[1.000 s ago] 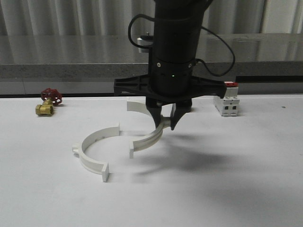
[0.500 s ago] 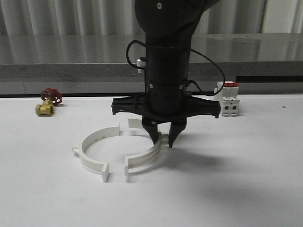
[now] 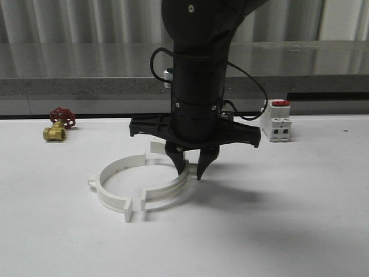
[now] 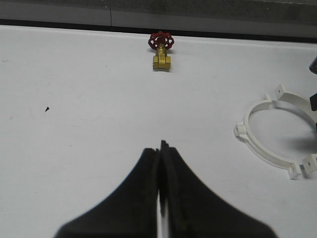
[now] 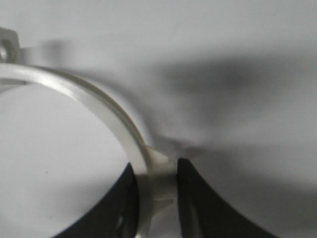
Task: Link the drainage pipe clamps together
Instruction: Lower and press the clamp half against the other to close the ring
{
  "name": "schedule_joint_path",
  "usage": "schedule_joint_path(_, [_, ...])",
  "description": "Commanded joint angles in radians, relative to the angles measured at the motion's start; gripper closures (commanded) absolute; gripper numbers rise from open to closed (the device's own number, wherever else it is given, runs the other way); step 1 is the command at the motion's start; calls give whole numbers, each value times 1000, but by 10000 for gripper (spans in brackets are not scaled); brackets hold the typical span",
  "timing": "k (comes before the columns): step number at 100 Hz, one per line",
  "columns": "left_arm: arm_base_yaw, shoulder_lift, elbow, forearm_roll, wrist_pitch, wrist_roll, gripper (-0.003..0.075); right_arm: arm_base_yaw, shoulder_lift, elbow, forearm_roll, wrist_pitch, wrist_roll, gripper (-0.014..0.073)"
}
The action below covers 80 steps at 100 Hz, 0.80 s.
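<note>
While right hand (image 3: 192, 171) pinches right half-ring (image 3: 167, 193), halves nearly meet.
Left half-ring (image 3: 112, 183) flat on desk (image 3: 288, 219); left hand (image 4: 159, 148) pressed together.

Robotics lab or test bench setting: a plain white tabletop (image 3: 300, 231) is lying under a black robot arm (image 3: 199, 75), with a grey speckled stone-like ledge (image 3: 69, 72) and pale vertical ribbed panelling (image 3: 75, 20) running behind it. Plumbing and electrical hardware is sitting out as sample items: a brass valve with a red handwheel (image 3: 59, 125), a white boxy switch with a red top (image 3: 277, 121), and white plastic drainage pipe clamps (image 3: 118, 187). No household furnishing is showing, and the sparse, staged layout is pointing to a manipulation workspace.
</note>
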Motion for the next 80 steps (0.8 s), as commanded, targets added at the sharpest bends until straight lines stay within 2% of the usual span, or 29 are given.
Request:
schedule_joint_path(1, [3, 5, -26, -17, -73, 1, 741, 1, -48, -31, -5, -28, 5, 554])
schedule_joint_path(80, [3, 5, -26, -17, -73, 1, 741, 2, -25, -31, 54, -69, 5, 554])
